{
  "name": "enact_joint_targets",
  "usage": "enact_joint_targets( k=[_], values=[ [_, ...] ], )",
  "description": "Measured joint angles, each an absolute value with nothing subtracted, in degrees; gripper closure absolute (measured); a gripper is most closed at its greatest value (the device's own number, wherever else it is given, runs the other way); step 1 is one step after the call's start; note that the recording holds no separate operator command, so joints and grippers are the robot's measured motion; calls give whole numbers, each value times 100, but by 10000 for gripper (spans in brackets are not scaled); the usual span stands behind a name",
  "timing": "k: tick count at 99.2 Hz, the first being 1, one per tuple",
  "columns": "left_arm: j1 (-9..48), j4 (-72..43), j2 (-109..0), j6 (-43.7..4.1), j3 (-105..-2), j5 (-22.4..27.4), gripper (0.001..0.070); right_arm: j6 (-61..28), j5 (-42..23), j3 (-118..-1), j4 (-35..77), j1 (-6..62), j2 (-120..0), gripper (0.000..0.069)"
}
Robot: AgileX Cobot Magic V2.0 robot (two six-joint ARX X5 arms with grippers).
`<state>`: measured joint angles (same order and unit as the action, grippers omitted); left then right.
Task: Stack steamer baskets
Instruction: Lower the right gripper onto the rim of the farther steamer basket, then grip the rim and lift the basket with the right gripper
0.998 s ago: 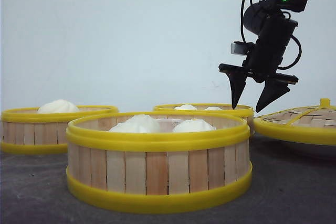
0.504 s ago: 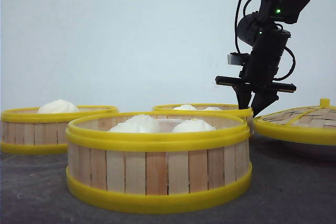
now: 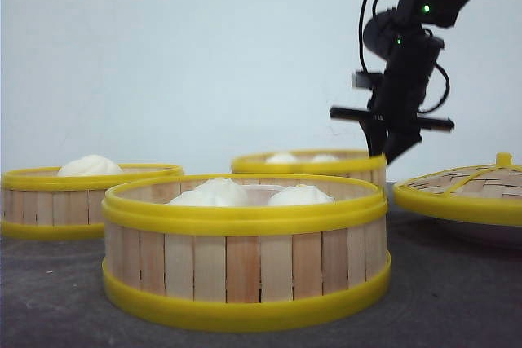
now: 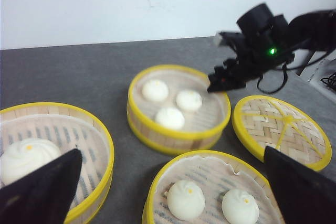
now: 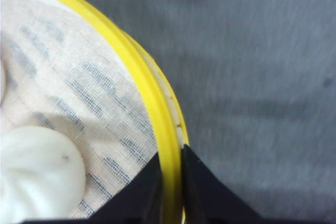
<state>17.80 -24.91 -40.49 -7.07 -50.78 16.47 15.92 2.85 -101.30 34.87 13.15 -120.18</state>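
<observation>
Three steamer baskets with pale slat walls and yellow rims hold white buns. One basket [image 3: 245,258] stands nearest, another [image 3: 81,201] at the left, and the third [image 3: 310,165] behind, slightly raised. My right gripper [image 3: 383,148] is shut on the right edge of that far basket's rim [image 5: 131,66], one finger inside and one outside [image 5: 171,156]. The left wrist view shows the far basket [image 4: 178,129], the left one [image 4: 100,145] and the near one [image 4: 210,158]. My left gripper [image 4: 172,152] hangs open above them, holding nothing.
A woven domed lid [image 3: 465,189] with a yellow rim and knob rests at the right, close beside the far basket [image 4: 283,129]. The tabletop is dark grey [image 3: 457,299], with a pale wall behind.
My right gripper came down from above the far basket, shut on its rim, and the basket has risen a little and shifted left.
</observation>
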Motion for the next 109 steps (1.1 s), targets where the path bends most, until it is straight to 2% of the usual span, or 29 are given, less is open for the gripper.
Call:
enact_joint_targets(
  k=[30, 71, 88, 109],
  values=[
    [1780, -2823, -3688, -707, -5078, 1647, 28, 1302, 454, -11408, 4567, 1341, -11546, 662],
    [1780, -3181, -3210, -705, -5078, 1645, 28, 432, 755, -11537, 5774, 1647, -9054, 662],
    [1780, -3336, -3155, -707, -5078, 1643, 28, 141, 926, -11537, 6510, 1876, -8388, 662],
    [1780, -3452, -3153, -707, -5078, 1647, 28, 19, 996, -11535, 6888, 2078, -7902, 662]
  ],
)
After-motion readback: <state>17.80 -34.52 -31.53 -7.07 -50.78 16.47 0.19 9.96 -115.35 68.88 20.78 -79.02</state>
